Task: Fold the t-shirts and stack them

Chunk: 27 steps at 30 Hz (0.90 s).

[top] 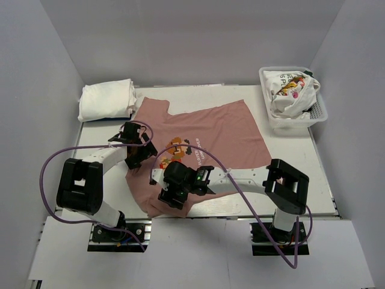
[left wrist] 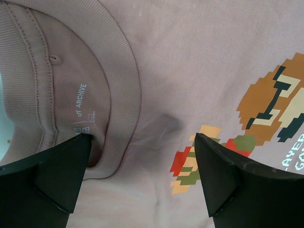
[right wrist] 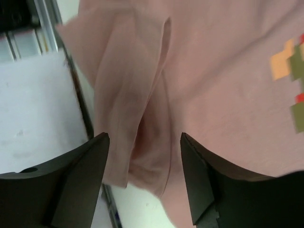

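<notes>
- Top external: pink tee (top: 222, 129) lies spread print-up across the middle of the worktop (top: 301, 174), its near-left part rumpled and hanging at the near edge.
- Folded white tees (top: 107, 99) are stacked at the far left corner. The printed white tee (top: 289, 90) is heaped in the basket (top: 319, 114) at the far right.
- Left claw (top: 137, 150) sits over the tee's left side and right claw (top: 174, 192) over the near-left rumple. Finger gaps are hard to read from here.
- Left wrist: left claw is apart with nothing between the fingers, low over the fabric. The ribbed collar (left wrist: 118, 71) and neck label are on one side, the pixel print (left wrist: 270, 104) on the other.
- Right wrist: right claw is apart, straddling a bunched fold (right wrist: 137, 109) of pink cloth near the worktop's edge, not clamped on it.
- Handling, my guess: thin cotton that is light, limp and not fragile. It will drape and drag, so a one-point lift just bunches it more.
- Best holds look like the hem, a shoulder seam or the thicker collar rib. Pinch a raised ridge like that fold, since flat cloth gives the fingers little to bite.
- Likely step: flatten the near-left rumple before folding.
</notes>
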Available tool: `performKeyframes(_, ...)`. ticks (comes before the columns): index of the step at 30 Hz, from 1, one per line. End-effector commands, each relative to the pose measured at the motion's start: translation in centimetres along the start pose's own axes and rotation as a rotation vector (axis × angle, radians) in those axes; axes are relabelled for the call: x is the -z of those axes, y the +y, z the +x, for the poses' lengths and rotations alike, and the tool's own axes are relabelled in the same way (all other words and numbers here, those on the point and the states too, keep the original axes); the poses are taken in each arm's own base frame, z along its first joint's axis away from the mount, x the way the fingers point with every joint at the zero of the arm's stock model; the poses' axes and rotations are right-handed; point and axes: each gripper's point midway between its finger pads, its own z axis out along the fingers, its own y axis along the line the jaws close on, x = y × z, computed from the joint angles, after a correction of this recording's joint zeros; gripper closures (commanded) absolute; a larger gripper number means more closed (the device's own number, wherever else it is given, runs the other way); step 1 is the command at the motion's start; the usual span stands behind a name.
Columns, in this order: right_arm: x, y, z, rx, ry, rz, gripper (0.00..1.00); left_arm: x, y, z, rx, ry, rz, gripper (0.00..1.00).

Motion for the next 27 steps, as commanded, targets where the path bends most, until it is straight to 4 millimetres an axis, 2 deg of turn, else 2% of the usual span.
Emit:
performKeyframes(1,-0.1,-0.9,-4.9,0.029,-0.177,0.047,0.32,-0.3,-0.1,0.2,-0.021,-0.001,0.01,0.0)
performKeyframes(3,-0.4,-0.5,-5.9,0.042,-0.223,0.023,0.3,-0.3,-0.3,0.1,-0.02,-0.002,0.023,0.0)
performKeyframes(5,-0.8,0.0,-8.2,0.072,-0.323,-0.022,0.29,-0.3,-0.3,0.1,-0.02,-0.002,0.023,0.0)
performKeyframes(7,-2.1,0.2,-8.7,0.105,-0.345,-0.042,0.27,-0.3,-0.5,0.3,-0.021,0.005,0.031,0.0)
performKeyframes(9,-2.7,0.0,-9.7,0.141,-0.367,-0.04,0.27,-0.3,-0.4,0.3,-0.03,0.005,0.031,0.0)
performKeyframes(10,-4.3,-0.7,-8.5,0.147,-0.328,-0.031,0.27,-0.3,-0.4,0.3,-0.03,0.005,0.031,0.0)
performKeyframes(12,-4.8,-1.3,-9.2,0.15,-0.331,-0.007,0.27,-0.3,-0.4,0.3,-0.03,0.005,0.031,0.0)
performKeyframes(13,-5.7,-1.5,-8.5,0.157,-0.307,-0.007,0.27,-0.3,-0.4,0.3,-0.03,0.005,0.031,0.0)
performKeyframes(15,-5.9,-1.5,-8.9,0.161,-0.321,-0.008,0.27,-0.3,-0.3,0.1,-0.03,-0.001,0.024,0.0)
performKeyframes(16,-6.2,-1.5,-8.8,0.162,-0.32,-0.014,0.31,-0.2,-0.5,-0.2,-0.04,-0.008,0.03,0.0)
performKeyframes(17,-6.1,-1.2,-9.0,0.157,-0.322,-0.024,0.5,-0.2,-0.5,-0.2,-0.04,-0.008,0.03,0.0)
performKeyframes(19,-4.9,-0.3,-9.8,0.154,-0.341,-0.065,0.78,-0.3,-0.7,-0.3,-0.04,-0.008,0.03,0.0)
performKeyframes(21,-4.0,0.7,-9.6,0.158,-0.37,-0.103,0.93,-0.6,-0.5,-0.7,-0.04,-0.019,0.009,0.0)
performKeyframes(22,-1.9,1.4,-10.2,0.167,-0.412,-0.114,0.93,-0.6,-1.0,-1.9,-0.032,-0.044,0.024,0.0)
performKeyframes(23,-1.2,1.7,-10.2,0.153,-0.422,-0.127,0.93,-1.1,-1.2,-2.0,-0.032,-0.042,0.022,0.0)
performKeyframes(24,0.8,2.2,-10.7,0.154,-0.448,-0.136,0.95,-1.3,-1.4,-2.0,-0.032,-0.032,0.028,0.0)
performKeyframes(26,1.7,3.1,-10.7,0.14,-0.449,-0.176,0.97,-1.8,-2.0,-2.9,-0.031,-0.047,0.026,0.0)
performKeyframes(27,2.3,3.4,-10.4,0.129,-0.438,-0.188,0.97,-2.7,-1.8,-2.7,-0.041,-0.026,0.009,0.0)
